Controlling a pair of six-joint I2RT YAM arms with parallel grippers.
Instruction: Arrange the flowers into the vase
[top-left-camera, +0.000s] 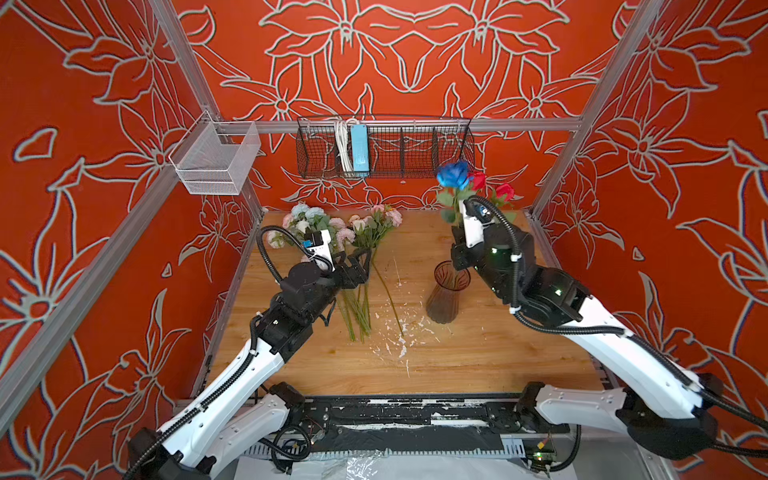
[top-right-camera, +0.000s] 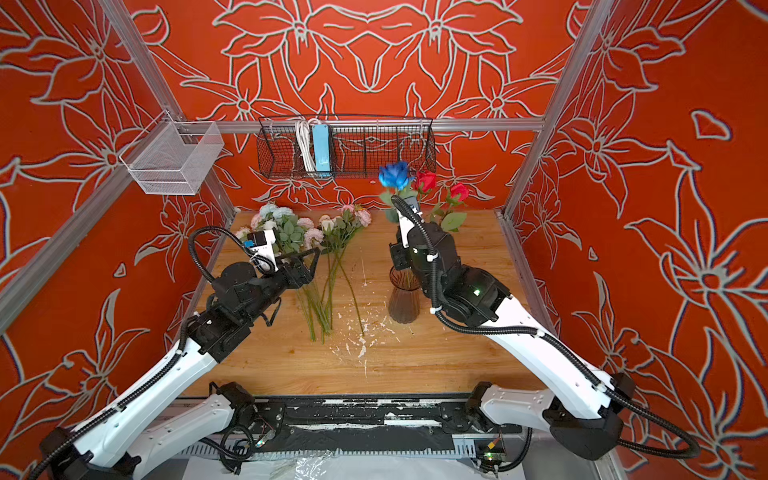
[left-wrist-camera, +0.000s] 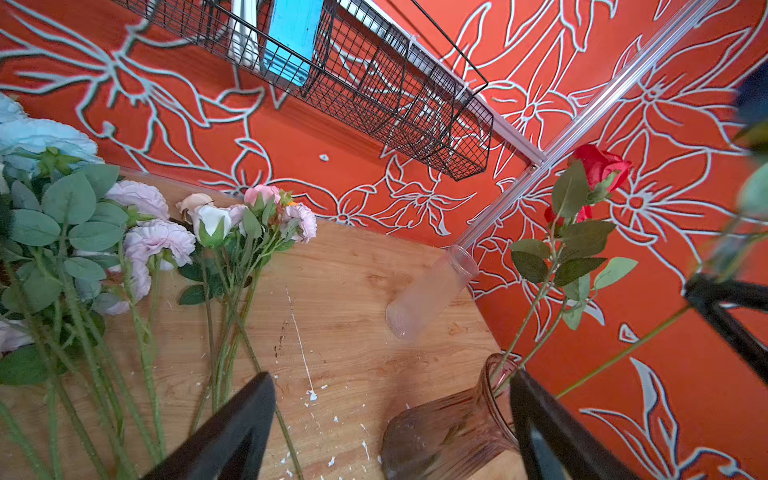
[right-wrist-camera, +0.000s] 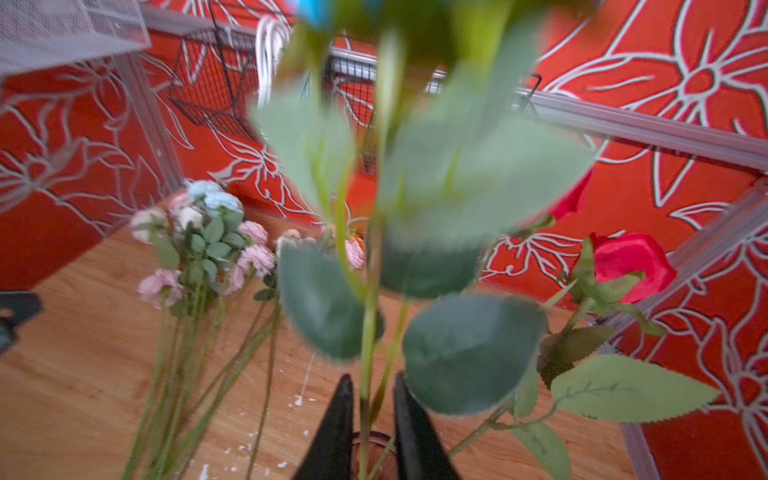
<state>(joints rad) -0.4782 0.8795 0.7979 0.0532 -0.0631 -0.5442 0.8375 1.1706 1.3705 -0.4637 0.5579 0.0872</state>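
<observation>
Showed matt grainy wood for tabletop (top-left-camera: 478, 357), glossy ribbed glass for vase (top-left-camera: 444, 301), black metal wire for basket (top-left-camera: 415, 151).

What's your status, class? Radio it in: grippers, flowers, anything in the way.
Left gripper open over loose flowers on table. Right gripper parted around blue rose, stem in vase. Two red roses already in. Rose leaves block right wrist view.

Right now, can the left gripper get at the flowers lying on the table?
Probably yes. The left gripper hangs open over the stems of the flowers, with nothing between them, and the right gripper is off at the vase.
</observation>
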